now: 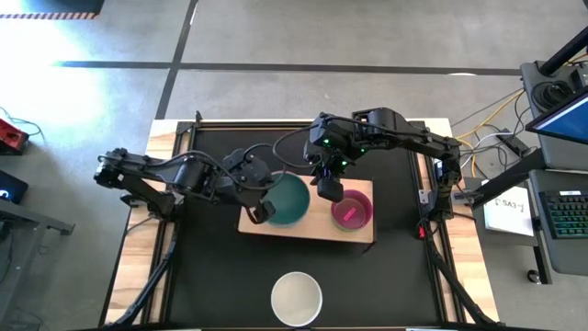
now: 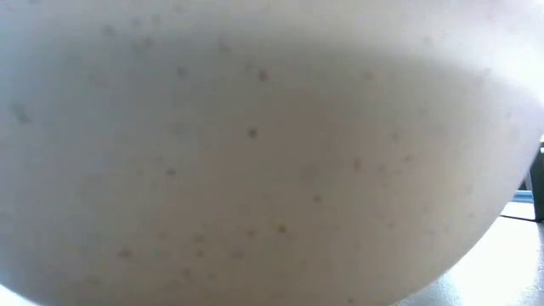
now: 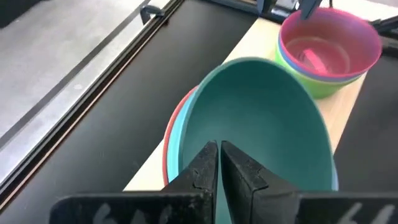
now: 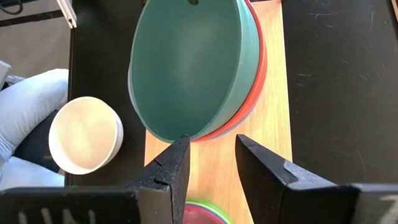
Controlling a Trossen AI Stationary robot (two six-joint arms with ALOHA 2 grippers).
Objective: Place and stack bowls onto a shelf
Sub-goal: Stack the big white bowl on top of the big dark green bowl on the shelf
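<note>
A teal-green bowl (image 1: 288,199) sits tilted on a stack of a blue-grey and a red bowl (image 3: 169,138), at the left end of the pale wood shelf (image 1: 312,230). My left gripper (image 1: 260,213) is shut on its rim. At the shelf's right end a magenta bowl (image 1: 352,211) tops a stack with teal-blue and yellow-green bowls (image 3: 323,84) under it. My right gripper (image 1: 329,189) is open, pointing down between the two stacks, with one finger (image 4: 180,155) close beside the teal-green bowl's rim. A cream-white bowl (image 1: 296,298) rests on the black tabletop near its near edge and fills the low view (image 2: 255,153). My left gripper (image 3: 219,149) pinches the teal-green bowl's rim (image 3: 219,133) on the bowl's left side, coming slanting down from the table's left. The held side is raised, so the bowl is tilted, its far side resting in the blue-grey and red stack below.
The black tabletop (image 1: 220,276) has wooden edges (image 1: 138,267) and a metal frame around it. A pale blue-white clothed shape (image 4: 22,118) shows beyond the cream-white bowl in the right wrist view. Cables and a keyboard (image 1: 565,216) lie off the table's right side.
</note>
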